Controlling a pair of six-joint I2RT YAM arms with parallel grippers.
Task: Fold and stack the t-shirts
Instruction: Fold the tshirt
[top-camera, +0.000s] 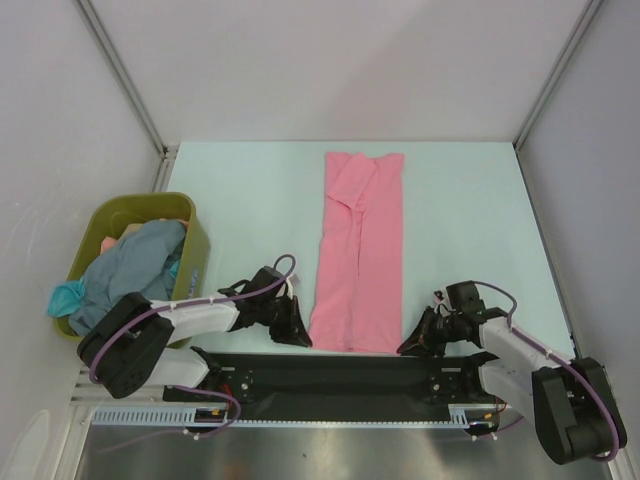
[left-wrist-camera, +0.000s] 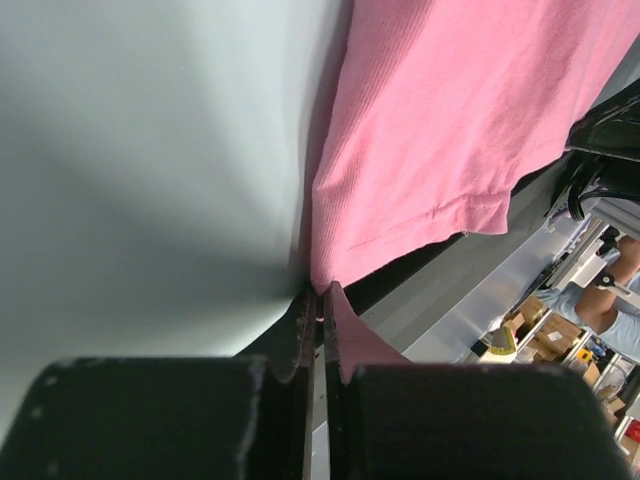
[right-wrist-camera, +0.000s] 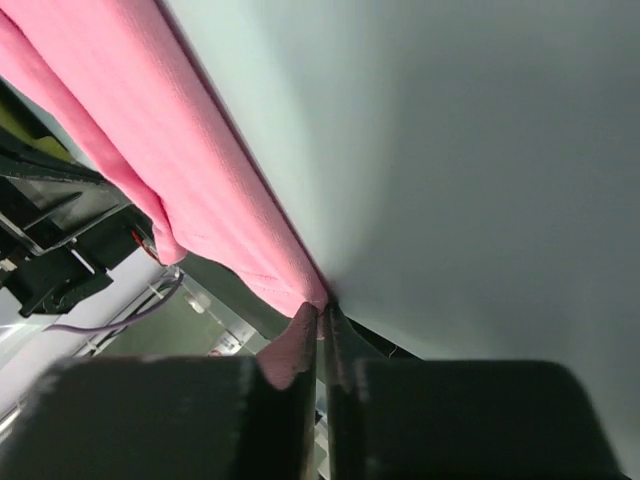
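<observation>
The pink t-shirt (top-camera: 358, 250) lies in the middle of the frame as a long narrow strip, already doubled lengthwise, running from the upper centre down to the lower centre; its hem end sits at the bottom, just above the black plate (top-camera: 320, 370) that carries the arm bases. The left gripper (top-camera: 297, 335) is clenched on the lower left corner of that hem; its wrist view shows a tongue of pink pinched between the fingers (left-wrist-camera: 285, 400). The right gripper (top-camera: 412, 345) is clamped the same way on the lower right corner.

The cloth looks light, thin and limp; it should sag between two holds and drag on the surface rather than slide as one piece, so I judge the two hem corners the sensible places to grip, with both lifted together to keep the edge taut.

A grey-blue t-shirt (top-camera: 130, 265) and a teal t-shirt (top-camera: 65, 297) are heaped in the olive bin (top-camera: 200, 250) at the left of the frame, spilling over its rim.

The table (top-camera: 240, 190) is smooth, pale mint and matt; plain white walls (top-camera: 330, 60) close it in on three sides.
</observation>
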